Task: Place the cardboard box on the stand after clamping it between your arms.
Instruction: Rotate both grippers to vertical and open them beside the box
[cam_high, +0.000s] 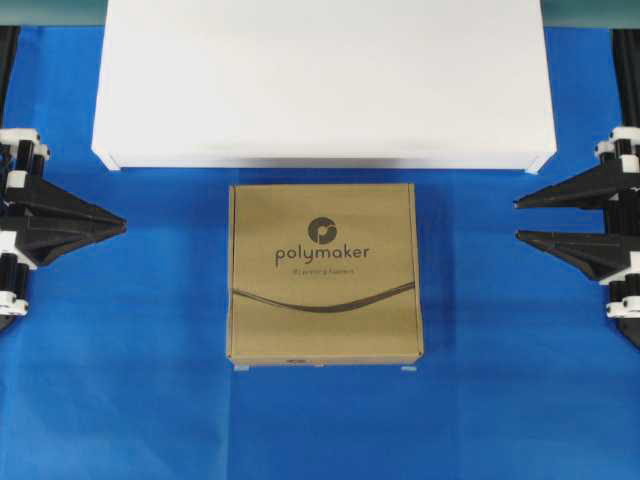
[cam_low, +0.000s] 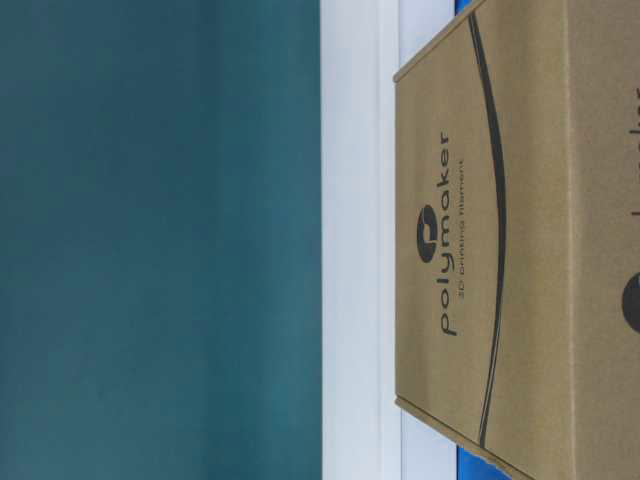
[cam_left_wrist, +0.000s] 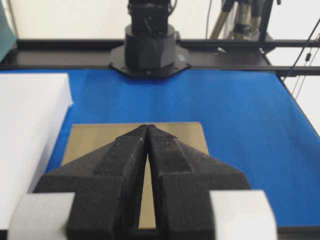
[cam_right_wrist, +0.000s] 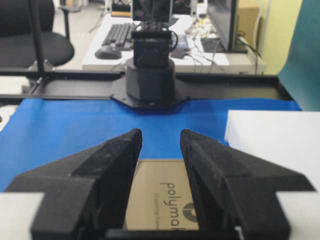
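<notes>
The cardboard box (cam_high: 323, 272) lies flat on the blue cloth in the middle, its dark "polymaker" print facing up; it also fills the right of the table-level view (cam_low: 520, 240). Just behind it stands the white stand (cam_high: 320, 80). My left gripper (cam_high: 125, 228) is at the left edge, shut, with its tips meeting and pointing at the box from well apart. My right gripper (cam_high: 517, 220) is at the right edge, open, nothing between its fingers, also apart from the box. The left wrist view shows the shut tips (cam_left_wrist: 148, 126) over the box (cam_left_wrist: 95, 135). The right wrist view shows the box (cam_right_wrist: 160, 195) through the open gripper (cam_right_wrist: 161, 134).
Blue cloth (cam_high: 120, 400) covers the table around the box. The stand's front edge sits close to the box's far side. Across the table, each wrist view shows the other arm's black base (cam_left_wrist: 150, 47) (cam_right_wrist: 150, 75) on a black rail. A desk with a keyboard lies beyond the rail.
</notes>
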